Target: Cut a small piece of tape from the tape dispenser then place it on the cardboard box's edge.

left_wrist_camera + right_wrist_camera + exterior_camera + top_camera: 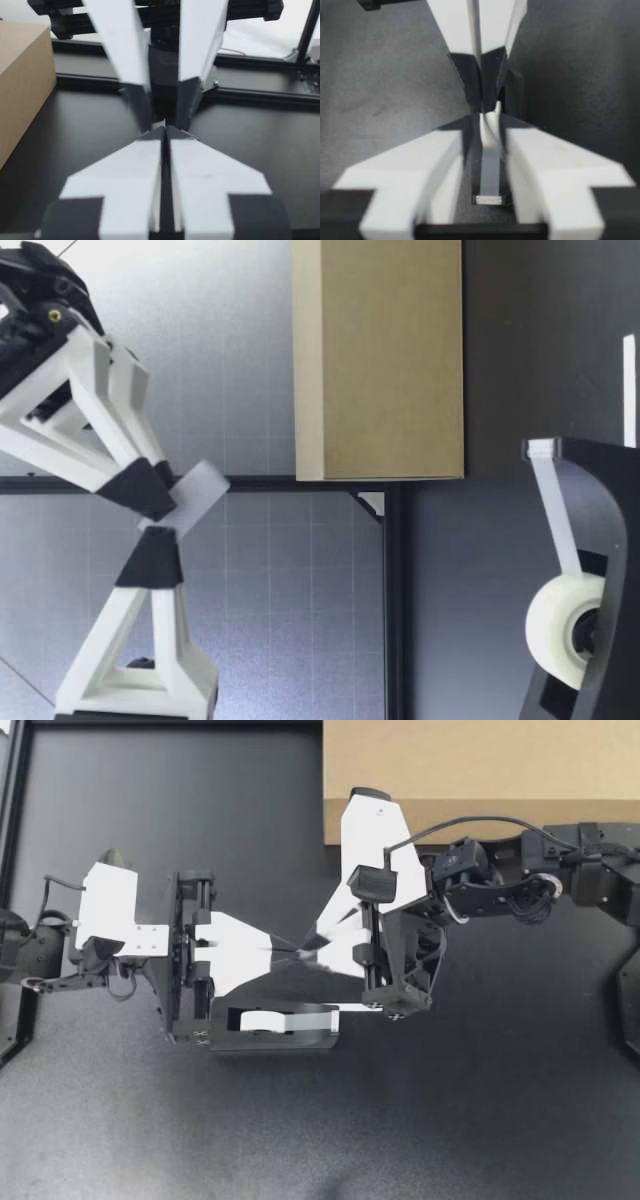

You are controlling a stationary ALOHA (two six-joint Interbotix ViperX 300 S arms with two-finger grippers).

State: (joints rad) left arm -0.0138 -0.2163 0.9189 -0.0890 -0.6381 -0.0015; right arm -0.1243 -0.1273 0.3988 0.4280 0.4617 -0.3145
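The piece of tape point(200, 490) is one short, pale, translucent strip. It hangs tilted in the air well above the table point(480, 1120), near its middle. My left gripper point(283, 956) is clenched on the strip's lower end, its fingers pressed together. My right gripper point(312, 950) meets it tip to tip from the right. Its fingers stand slightly apart with the strip curled loosely between them, so it has released. One black tape dispenser point(320, 1042) stands just on the near side of both grippers and carries one white roll point(560, 625). One plain brown cardboard box point(480, 765) sits at the far right.
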